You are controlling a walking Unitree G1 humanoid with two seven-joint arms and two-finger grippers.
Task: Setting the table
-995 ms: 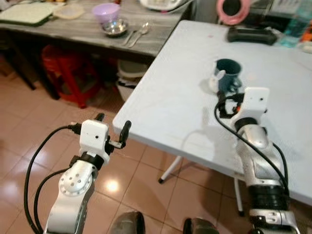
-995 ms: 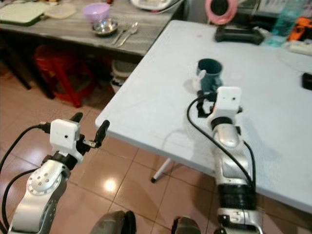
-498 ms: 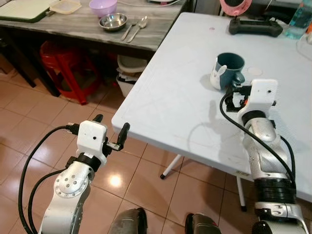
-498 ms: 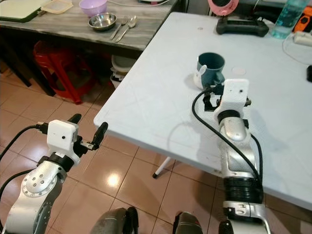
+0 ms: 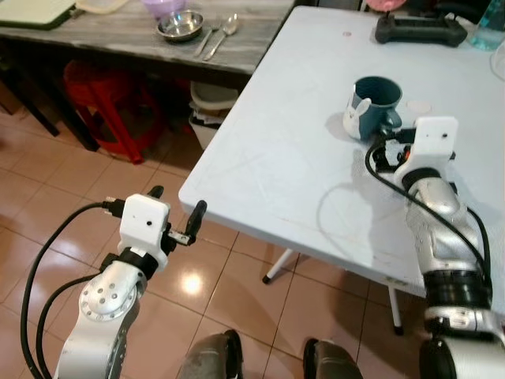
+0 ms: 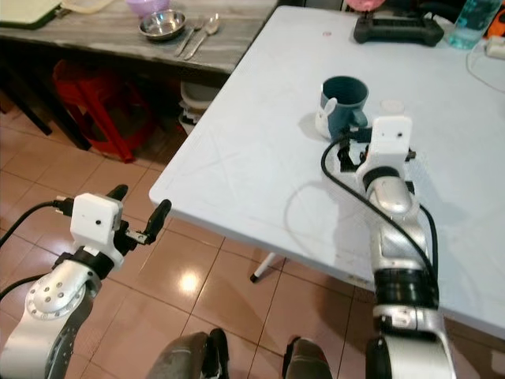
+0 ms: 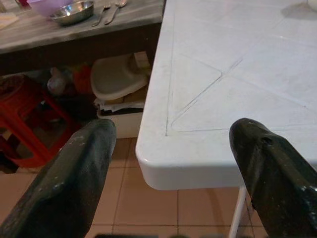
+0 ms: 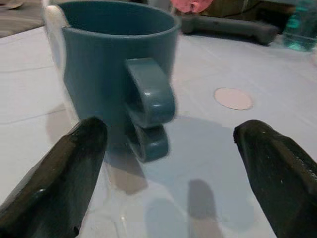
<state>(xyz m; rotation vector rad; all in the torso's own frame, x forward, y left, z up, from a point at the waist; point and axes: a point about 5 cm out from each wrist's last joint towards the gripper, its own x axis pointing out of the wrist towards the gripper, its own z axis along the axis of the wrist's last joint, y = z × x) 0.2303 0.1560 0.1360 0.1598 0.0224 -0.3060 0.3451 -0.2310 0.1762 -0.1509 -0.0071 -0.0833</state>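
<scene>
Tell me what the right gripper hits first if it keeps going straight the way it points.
The teal mug, most likely its handle. The right gripper is open over the white table, fingers either side of the handle, which faces the wrist camera. How close it is stays unclear.

Purple bowl [image 5: 167, 5] cut by top edge

A white table [image 5: 276, 158] fills the right of the head view, bearing a teal mug [image 5: 374, 105] at upper right, a small pale disc [image 5: 419, 106] just beside it, and a black controller [image 5: 418, 29] at the top edge. At upper left a grey wooden table [image 5: 118, 43] carries a steel bowl [image 5: 181, 25], a fork and a spoon. Tan tiled floor [image 5: 55, 197] lies below.
</scene>
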